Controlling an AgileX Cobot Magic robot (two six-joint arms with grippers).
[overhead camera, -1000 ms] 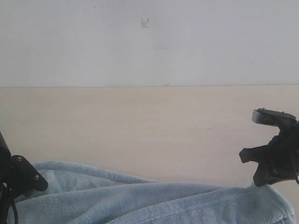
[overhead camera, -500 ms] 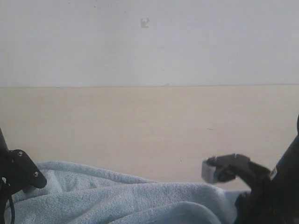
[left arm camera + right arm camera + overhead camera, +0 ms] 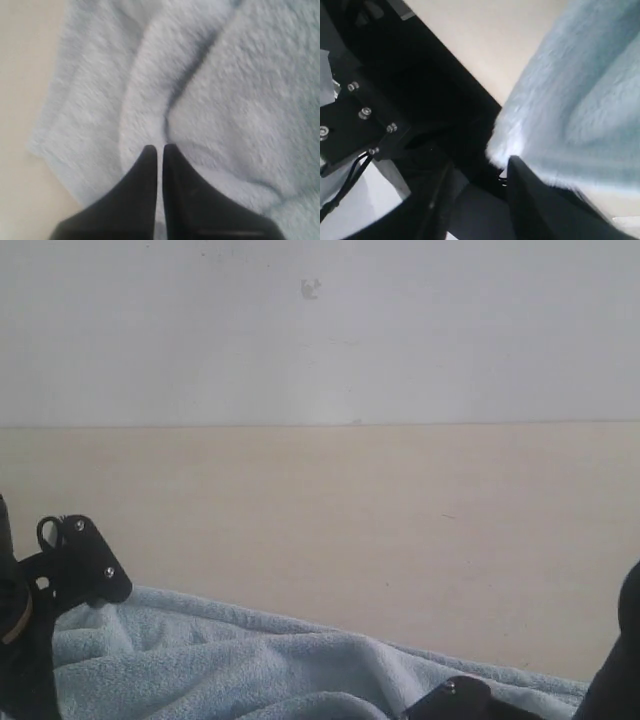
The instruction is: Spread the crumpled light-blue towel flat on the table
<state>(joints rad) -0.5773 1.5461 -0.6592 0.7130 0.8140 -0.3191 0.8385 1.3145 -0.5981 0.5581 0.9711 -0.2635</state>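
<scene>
Towel [image 3: 250,670] — pale blue terry, fluffy, heaped in soft ridges along the bottom edge of the exterior view. Worktop [image 3: 350,520] is beige and matte, open across the middle band up to the grey wall [image 3: 320,340]. Left claw [image 3: 159,148], lower left, has its tips together, empty above the towel. Right claw [image 3: 506,165], lower right, sits at the towel's edge — blurred, so I cannot tell its grip.

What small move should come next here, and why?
Probably draw the left tool outward toward the bare table beside it: its tips look closed on nothing above the towel, which lies bunched in folds rather than flat.
</scene>
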